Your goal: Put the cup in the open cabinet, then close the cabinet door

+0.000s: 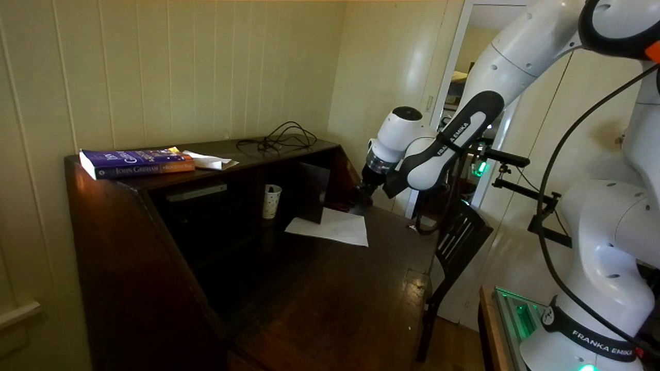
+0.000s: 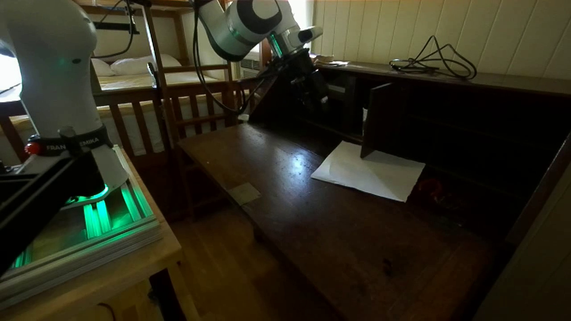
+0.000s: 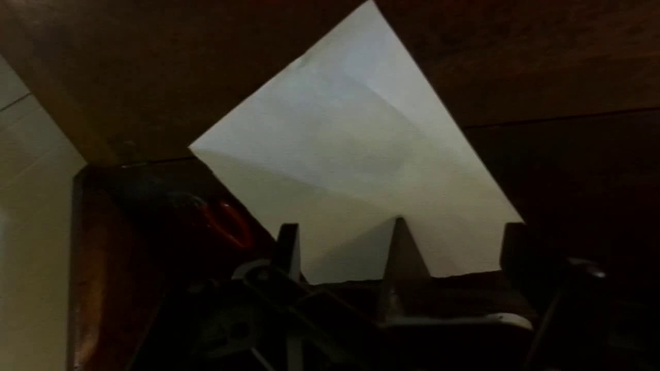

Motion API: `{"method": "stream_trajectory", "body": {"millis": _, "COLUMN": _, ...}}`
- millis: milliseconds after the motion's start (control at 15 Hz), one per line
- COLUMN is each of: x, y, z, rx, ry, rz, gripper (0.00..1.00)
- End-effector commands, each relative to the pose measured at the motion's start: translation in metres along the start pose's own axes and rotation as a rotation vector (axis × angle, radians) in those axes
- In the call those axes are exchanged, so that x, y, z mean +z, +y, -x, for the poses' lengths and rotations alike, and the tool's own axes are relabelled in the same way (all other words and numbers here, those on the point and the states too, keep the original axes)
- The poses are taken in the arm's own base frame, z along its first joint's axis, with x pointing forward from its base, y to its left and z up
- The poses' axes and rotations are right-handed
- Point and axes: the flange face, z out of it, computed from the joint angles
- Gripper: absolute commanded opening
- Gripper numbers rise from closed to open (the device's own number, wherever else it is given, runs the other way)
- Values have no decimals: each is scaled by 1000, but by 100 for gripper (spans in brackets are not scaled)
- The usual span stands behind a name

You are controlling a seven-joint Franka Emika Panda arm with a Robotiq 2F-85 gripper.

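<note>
The cup (image 1: 271, 201), white with small dark marks, stands upright inside the dark brown cabinet (image 1: 124, 247), left of the door. In an exterior view only a white sliver of the cup (image 2: 365, 116) shows beside the door. The cabinet door (image 1: 312, 193) stands swung open, its lower corner over a white sheet; it also shows edge-on in an exterior view (image 2: 377, 117). My gripper (image 1: 360, 202) is in front of the cabinet, also seen in an exterior view (image 2: 322, 103). In the wrist view the gripper (image 3: 402, 234) is open, with the door (image 3: 407, 252) visible between its fingers. The cup cannot be made out there.
The white sheet (image 2: 370, 171) lies on the cabinet's fold-down desktop (image 2: 285, 191). A book (image 1: 136, 162), papers (image 1: 209, 161) and a black cable (image 1: 278, 139) lie on the cabinet top. A red-handled item (image 3: 227, 226) lies near the side wall. A chair (image 1: 461, 232) stands beside the desktop.
</note>
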Motion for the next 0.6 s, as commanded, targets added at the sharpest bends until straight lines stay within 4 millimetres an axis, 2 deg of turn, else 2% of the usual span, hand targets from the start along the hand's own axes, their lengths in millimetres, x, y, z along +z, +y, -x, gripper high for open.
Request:
{"method": "stream_trajectory", "body": {"millis": 0, "x": -29, "y": 46, "z": -18, "rx": 49, "ry": -1, "rz": 30, "gripper": 100}}
{"method": "stream_trajectory", "body": {"millis": 133, "x": -42, "y": 66, "z": -37, "rx": 46, "ry": 34, "rz": 48, "gripper": 100}}
{"method": "stream_trajectory", "body": {"millis": 200, "x": -48, "y": 66, "z": -47, "rx": 12, "ry": 56, "rz": 42, "gripper": 100}}
{"method": "stream_trajectory", "body": {"millis": 267, "x": -33, "y": 63, "z": -34, "rx": 46, "ry": 40, "rz": 47, "gripper": 100}}
{"method": "stream_trajectory", "body": {"millis": 400, "x": -43, "y": 68, "z": -45, "rx": 33, "ry": 64, "rz": 45, "gripper": 100}}
{"method": "stream_trajectory", "body": {"millis": 533, "x": -45, "y": 53, "z": -42, "rx": 106, "ry": 92, "rz": -46, "gripper": 100}}
